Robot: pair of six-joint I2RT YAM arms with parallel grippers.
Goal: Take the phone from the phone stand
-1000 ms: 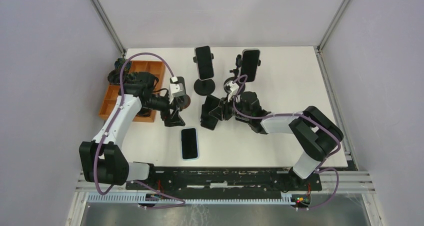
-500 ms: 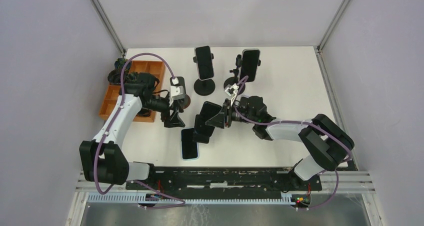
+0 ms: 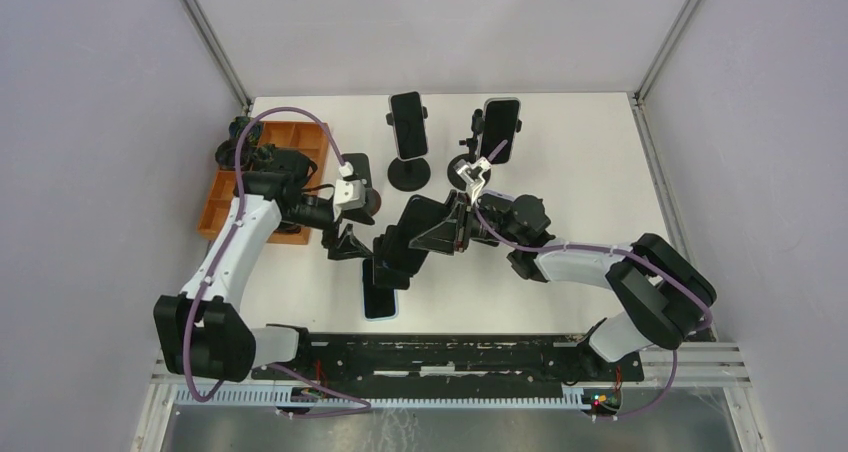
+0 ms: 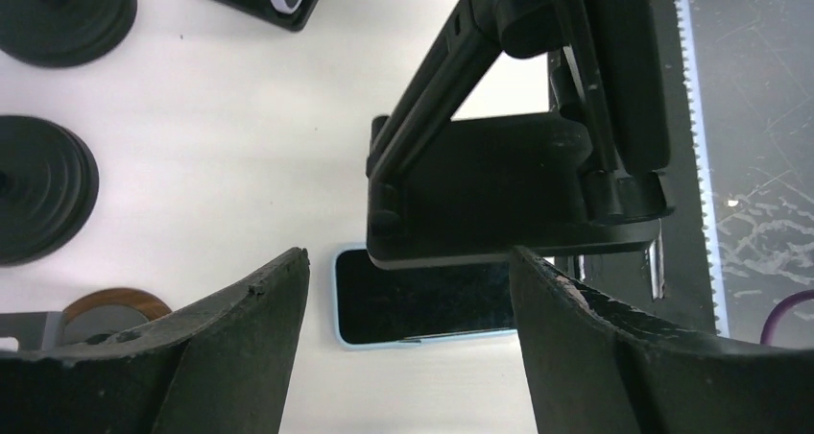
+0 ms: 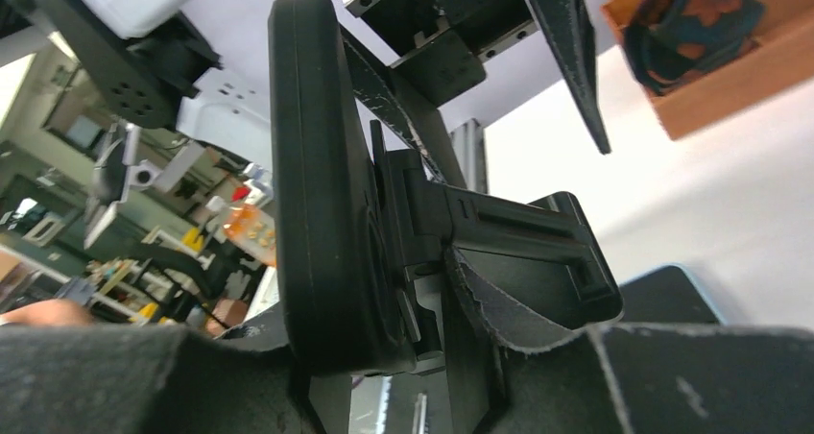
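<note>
No phone sits in the phone stand (image 5: 518, 252), which the right fingers (image 5: 691, 381) seemingly clamp above the worktop (image 4: 240, 117); left fingers (image 4: 230, 357) spread beside it

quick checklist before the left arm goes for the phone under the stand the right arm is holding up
1. Right gripper clamped on the phone stand: ok.
2. Phone seated in the stand: not ok, the stand is empty.
3. Left gripper open: ok.
4. Left gripper around the phone: not ok, it is short of it.
5. Space below is free: not ok, a phone lies flat under the held stand.
6. Clamp released: cannot tell.
</note>
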